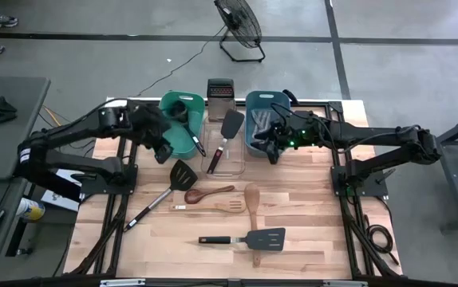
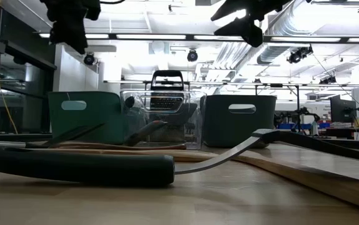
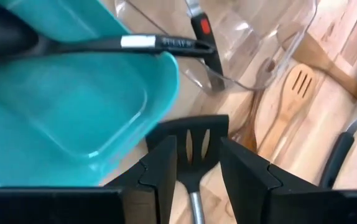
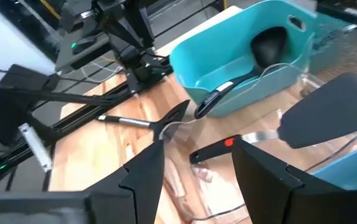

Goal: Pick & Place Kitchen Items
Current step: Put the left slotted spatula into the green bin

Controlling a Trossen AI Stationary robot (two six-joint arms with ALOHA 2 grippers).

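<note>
Blue tub (image 1: 254, 142) contents indistinct (gripper overhead), grater (image 2: 166, 102) blurred

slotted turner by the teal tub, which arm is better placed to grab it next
Left. The left gripper hangs part open high above the slotted turner, whose head shows between its fingers in the left wrist view. The right gripper is over by the blue tub, farther off.

Three tubs are lined up along the counter's (image 1: 309, 239) back edge — the left tub (image 1: 179, 127), the middle tub (image 1: 226, 151), the right tub (image 1: 262, 127) — with a grater (image 1: 220, 97) set behind the middle one. A ladle (image 4: 253, 62) is laid in the left tub, a turner (image 1: 226, 135) in the middle. In front, a slotted turner (image 1: 165, 190), two spoons (image 1: 209, 194) and a spatula (image 1: 249, 239) are spread.
</note>
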